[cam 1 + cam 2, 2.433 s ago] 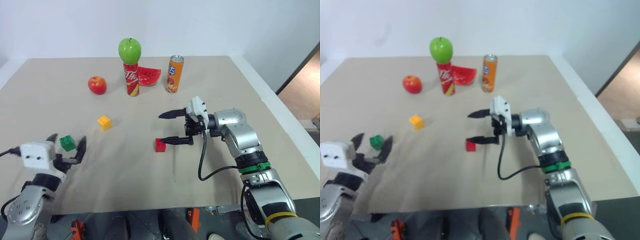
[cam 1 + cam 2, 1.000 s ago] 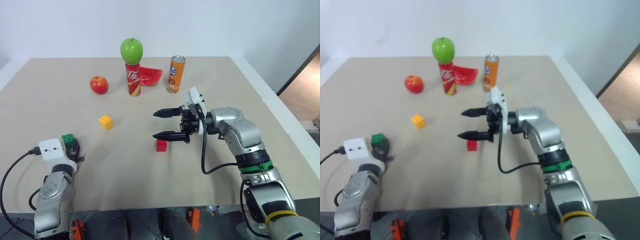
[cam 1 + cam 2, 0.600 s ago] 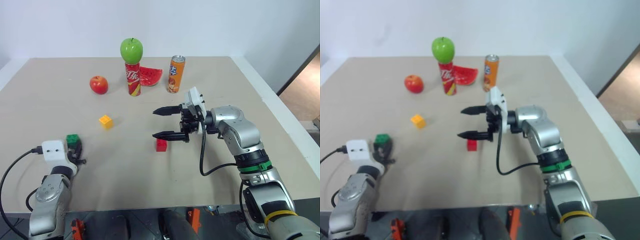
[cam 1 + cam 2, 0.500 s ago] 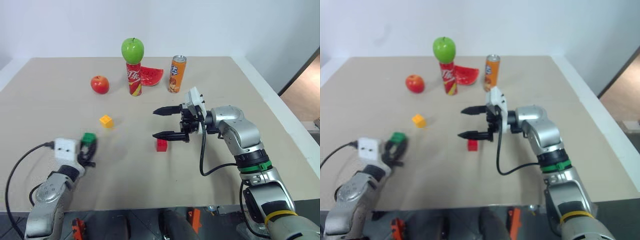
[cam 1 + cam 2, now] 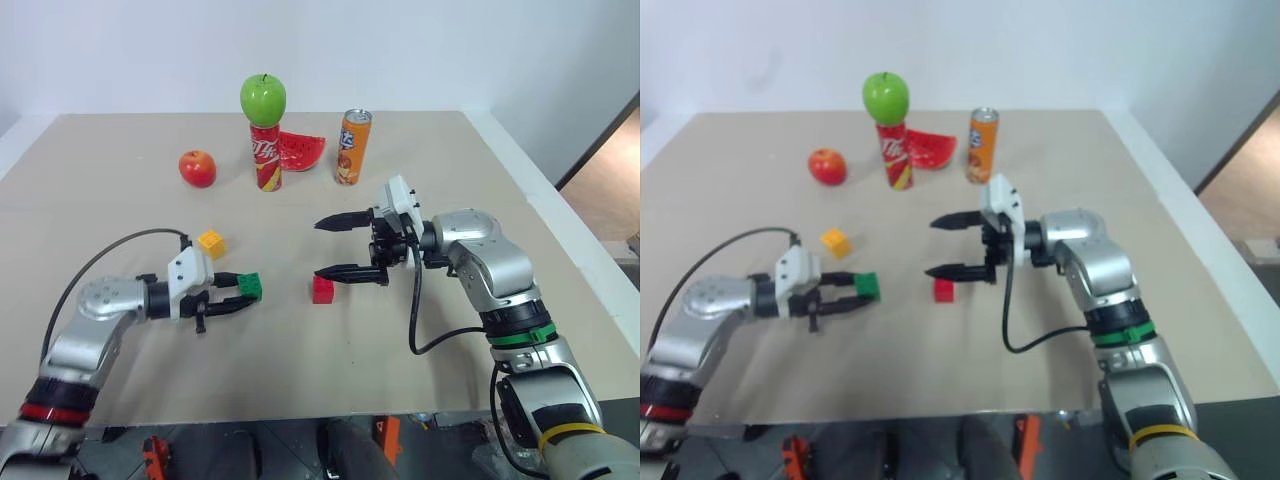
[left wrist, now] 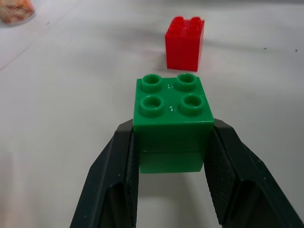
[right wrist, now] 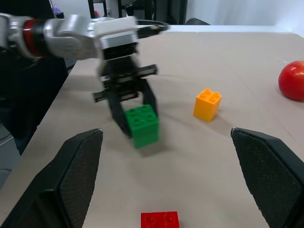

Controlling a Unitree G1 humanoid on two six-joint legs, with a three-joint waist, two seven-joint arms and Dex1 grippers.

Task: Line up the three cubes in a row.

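Three cubes not yet in a row; one in transit.
Left end effector (image 5: 232, 294) grips the green studded plastic cube (image 5: 250, 286) above the desk (image 5: 300, 370), between the yellow-orange plastic cube (image 5: 210, 243) and red plastic cube (image 5: 322, 290). Right end effector (image 5: 347, 247) open, empty.

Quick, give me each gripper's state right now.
Left gripper: closed on the green cube, held between its fingers.
Right gripper: open, empty, poised above the red cube.
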